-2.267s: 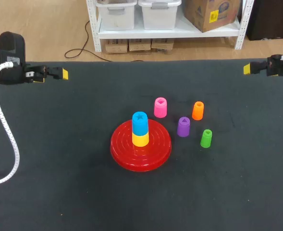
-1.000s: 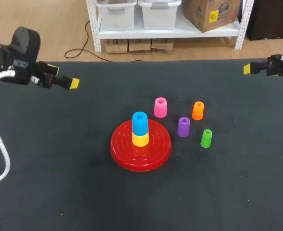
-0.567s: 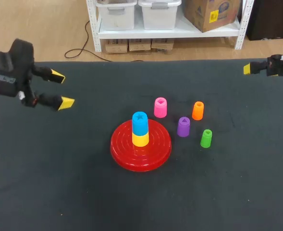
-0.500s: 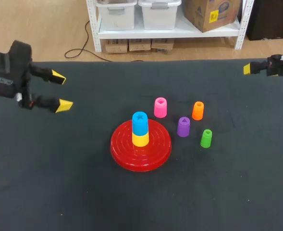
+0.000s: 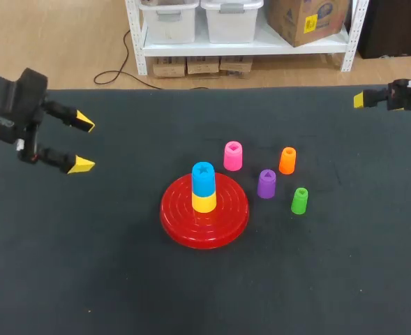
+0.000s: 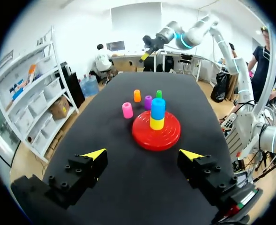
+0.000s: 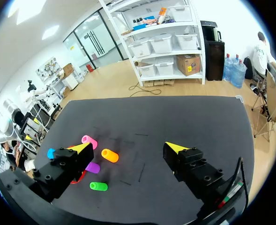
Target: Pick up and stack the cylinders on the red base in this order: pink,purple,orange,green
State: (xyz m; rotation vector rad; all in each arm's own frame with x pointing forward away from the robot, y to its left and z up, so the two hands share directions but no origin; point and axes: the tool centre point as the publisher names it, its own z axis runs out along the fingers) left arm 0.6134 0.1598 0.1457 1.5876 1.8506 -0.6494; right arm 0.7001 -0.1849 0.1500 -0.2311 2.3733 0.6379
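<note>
Since the earlier frames the left gripper (image 5: 82,144) has come away from the far left corner and turned at the wrist; the right gripper (image 7: 128,147) has stayed at the far right corner, and no cylinder has shifted.

Both grippers now stand wide open and hold nothing. The left one hangs over the left side of the table (image 5: 121,279), well apart from the base (image 5: 177,213), with its tips pointing toward it. I judge this as a ready pose for reaching, with the fingers open wide enough to pass around one cylinder.

On the base a yellow cylinder (image 5: 204,203) carries a blue cylinder (image 5: 203,178), so the next piece must go on the blue top. The pink cylinder (image 5: 233,155), first in the order, stands upright on the table just behind the base's right side, not yet touched. The purple (image 5: 266,183), orange (image 5: 287,160) and green (image 5: 299,200) cylinders stand upright to the right of the base. All four are apart from each other, which leaves room for fingers on two sides. They lie on the side where the right arm comes in, so the left arm would have to reach past the stack without knocking it.
</note>
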